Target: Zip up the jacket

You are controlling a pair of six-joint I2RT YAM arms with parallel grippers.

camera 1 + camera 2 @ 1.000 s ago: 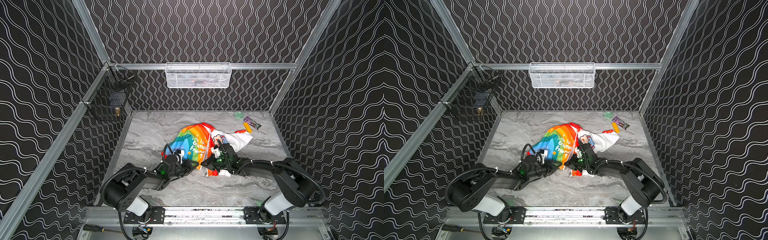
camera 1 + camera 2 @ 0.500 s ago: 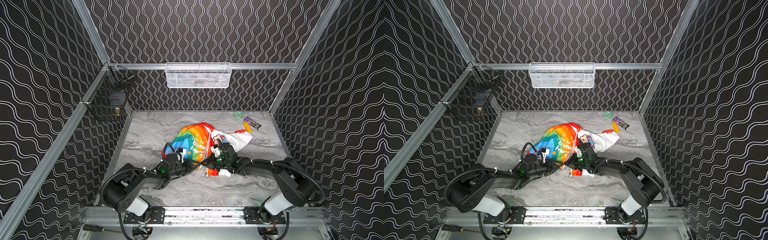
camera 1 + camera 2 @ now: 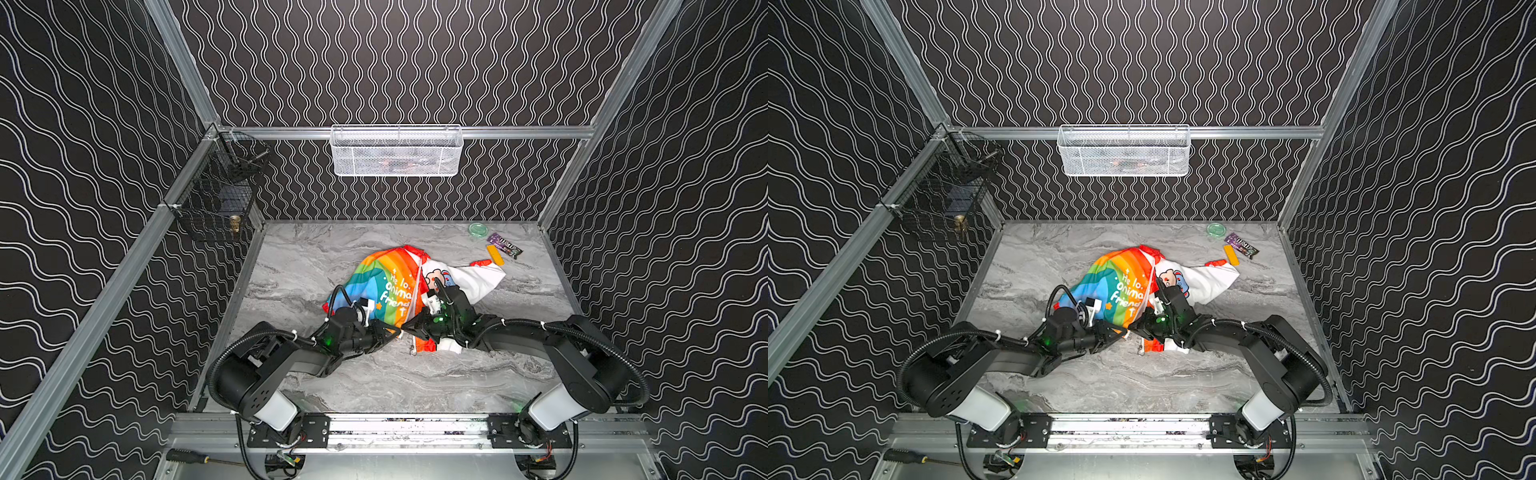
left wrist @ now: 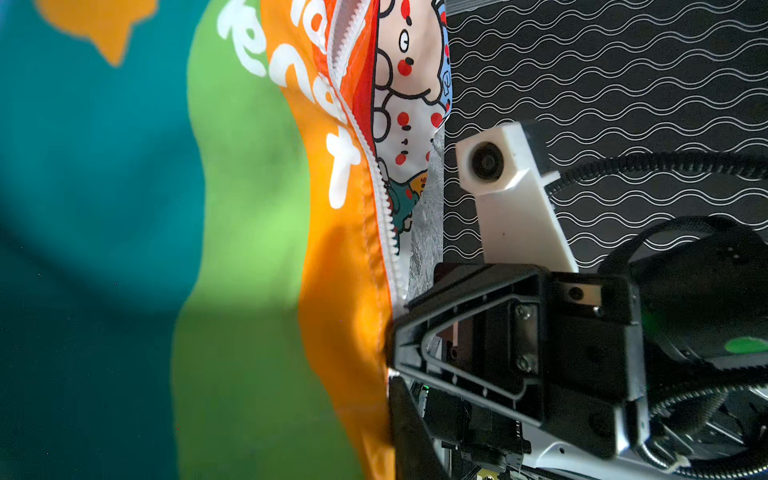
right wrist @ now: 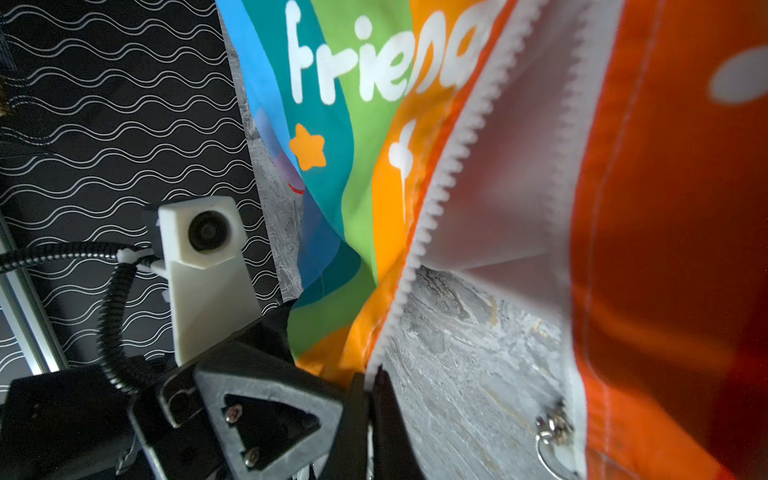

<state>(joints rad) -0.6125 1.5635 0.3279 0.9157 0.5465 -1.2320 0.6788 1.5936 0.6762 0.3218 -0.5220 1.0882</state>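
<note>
Right wrist view: jacket (image 5: pixel 353 166) unzipped, apparently at the alignment step. Right fingers (image 5: pixel 395 432) clamped shut on zipper (image 5: pixel 436 195) end; left fingers (image 5: pixel 274 397), opening unclear. Next: seat end into slider (image 5: pixel 555 424).

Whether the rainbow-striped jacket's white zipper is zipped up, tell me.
No: the right wrist view shows the white zipper open, grey marbled table between its rows.

Thin, smooth cloth with a slight sheen: jacket (image 3: pixel 374 286). White plastic: zipper teeth (image 5: pixel 436 195). Bright metal: zipper pull (image 5: pixel 555 432). Grey, marble-patterned, matt surface: tabletop (image 3: pixel 374 382). Matt black plastic: right gripper (image 3: pixel 406 328). White wire mesh: basket (image 3: pixel 397 160). Dull silver metal: frame rail (image 3: pixel 540 132).
</note>
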